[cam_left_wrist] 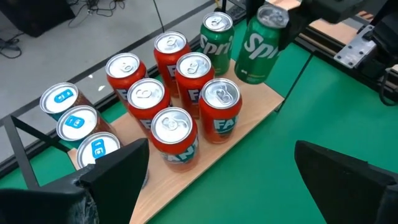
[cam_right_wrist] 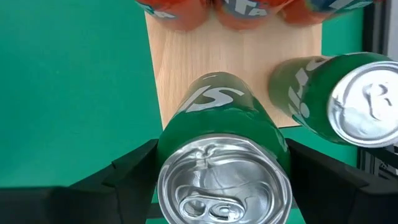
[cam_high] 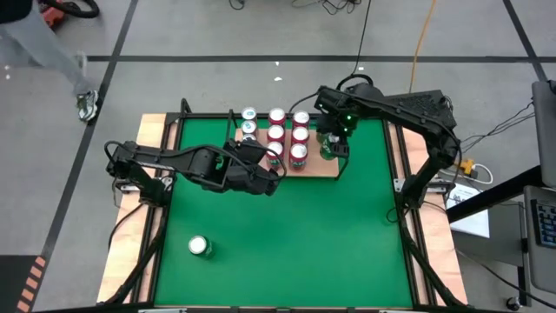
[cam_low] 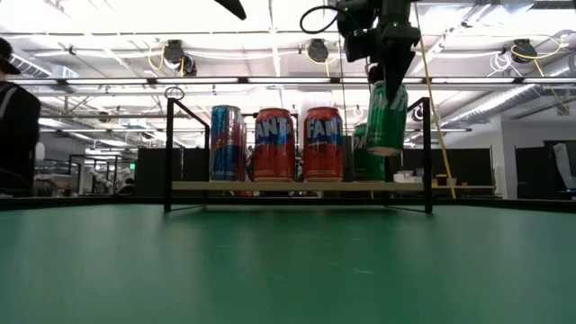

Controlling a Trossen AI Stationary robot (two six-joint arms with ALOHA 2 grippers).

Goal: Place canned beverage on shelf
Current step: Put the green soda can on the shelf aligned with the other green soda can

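Observation:
The shelf (cam_high: 318, 168) is a light-wood board with black rails, standing at the far middle of the green mat. On it stand blue cans (cam_left_wrist: 78, 121), several red cans (cam_left_wrist: 175, 134) and one green can (cam_left_wrist: 216, 37). My right gripper (cam_high: 335, 144) is shut on a second green can (cam_low: 387, 117), which hangs above the shelf's right end, beside the standing green can (cam_right_wrist: 339, 102). My left gripper (cam_high: 271, 179) hovers open at the shelf's near left side, with nothing between its fingers. My right gripper pinches the green can's upper wall (cam_right_wrist: 171, 146), just below its top rim, between its two fingers. The fingers come from above and point down. The can hangs below them, slightly tilted, its base clear of the shelf board (cam_low: 297, 186).
One more can (cam_high: 200, 247) stands alone on the mat (cam_high: 287, 235) at the near left. The shelf's black rail (cam_low: 169, 144) rises at its left end. Bare board (cam_right_wrist: 249, 62) shows under the held can. A person (cam_low: 13, 117) stands beyond the table's far left.

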